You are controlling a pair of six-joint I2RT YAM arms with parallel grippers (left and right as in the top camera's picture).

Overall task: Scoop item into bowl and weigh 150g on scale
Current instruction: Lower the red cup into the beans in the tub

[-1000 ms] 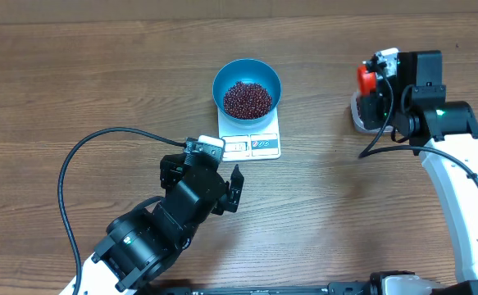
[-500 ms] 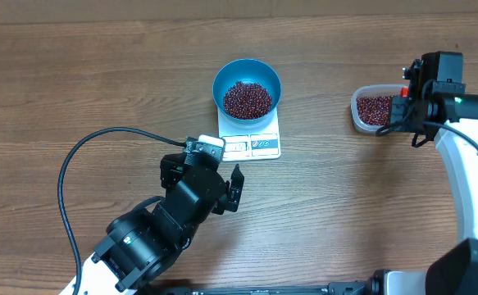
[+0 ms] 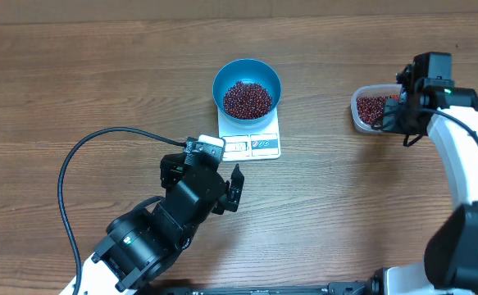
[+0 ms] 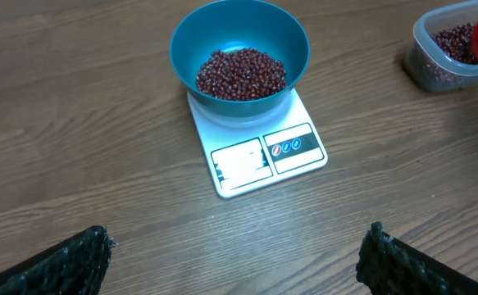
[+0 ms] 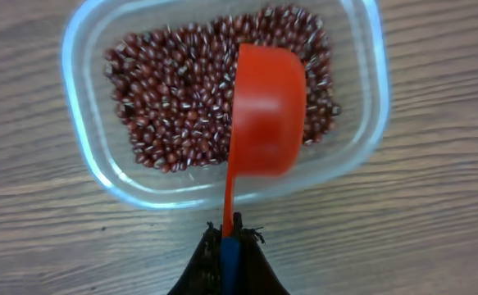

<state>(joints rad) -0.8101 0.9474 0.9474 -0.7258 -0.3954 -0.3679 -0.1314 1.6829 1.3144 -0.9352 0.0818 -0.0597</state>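
The blue bowl (image 3: 247,75) stands on the white scale (image 3: 251,146) and holds a heap of dark red beans (image 3: 248,99). In the left wrist view the bowl (image 4: 188,49) and scale (image 4: 259,156) lie ahead of my left gripper (image 4: 239,250), which is open and empty, high over the wood. My right gripper (image 5: 230,231) is shut on the handle of an orange-red scoop (image 5: 265,111). The scoop's cup hangs over more beans (image 5: 173,98) in a clear tub (image 5: 99,176). No beans show on the scoop's visible side.
The clear tub (image 3: 368,111) sits at the right of the table, with my right gripper (image 3: 402,102) at its right edge. A black cable (image 3: 66,176) loops over the table left of my left arm.
My right arm has come down at the tub's right side, uncovering part of the tub; the scoop stays in its grip. The left arm, bowl and scale have not moved.
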